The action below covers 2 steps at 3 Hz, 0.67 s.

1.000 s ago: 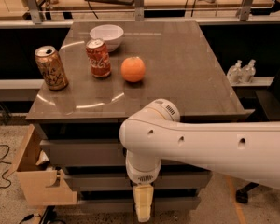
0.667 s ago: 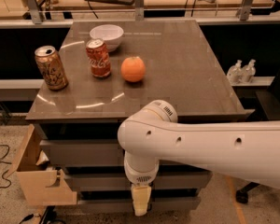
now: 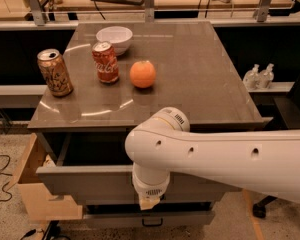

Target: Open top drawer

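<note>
The top drawer (image 3: 85, 184) stands pulled out from under the tabletop. Its flat grey front faces me and a dark gap (image 3: 90, 149) shows behind it. Its handle is hidden by my arm. My white arm (image 3: 225, 159) reaches in from the right across the drawer front. The gripper (image 3: 149, 202) hangs at the middle of the front, by its lower edge, with only a tan tip showing under the wrist.
On the grey tabletop (image 3: 190, 84) stand a gold can (image 3: 55, 72), a red cola can (image 3: 105, 62), an orange (image 3: 142, 74) and a white bowl (image 3: 114, 37). A lower drawer with a loop handle (image 3: 152, 223) sits beneath. A tan cardboard box (image 3: 32, 194) is at the left; two bottles (image 3: 259, 76) stand right.
The top drawer front has come out toward me, opening a dark gap under the tabletop. The gripper has stayed at nearly the same place and height, now at the top drawer's front.
</note>
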### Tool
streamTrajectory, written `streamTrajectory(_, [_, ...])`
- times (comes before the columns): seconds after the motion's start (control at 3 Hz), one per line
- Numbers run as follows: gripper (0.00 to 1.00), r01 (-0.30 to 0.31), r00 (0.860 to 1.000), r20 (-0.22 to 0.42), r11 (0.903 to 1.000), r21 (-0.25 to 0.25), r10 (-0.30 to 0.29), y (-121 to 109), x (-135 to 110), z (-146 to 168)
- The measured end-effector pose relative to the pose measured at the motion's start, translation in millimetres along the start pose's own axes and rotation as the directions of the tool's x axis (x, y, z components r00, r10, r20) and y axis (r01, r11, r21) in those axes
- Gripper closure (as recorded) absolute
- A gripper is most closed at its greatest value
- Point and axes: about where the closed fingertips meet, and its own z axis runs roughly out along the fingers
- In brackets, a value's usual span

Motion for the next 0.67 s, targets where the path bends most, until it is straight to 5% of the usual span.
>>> streamTrajectory(0.33, [0.87, 0.0, 1.0, -0.002, 1.0, 0.002, 0.0, 0.4, 0.4, -0.7])
streamTrajectory(0.67, [1.0, 0.0, 1.0, -0.002, 1.0, 0.002, 0.0, 0.4, 0.4, -0.8])
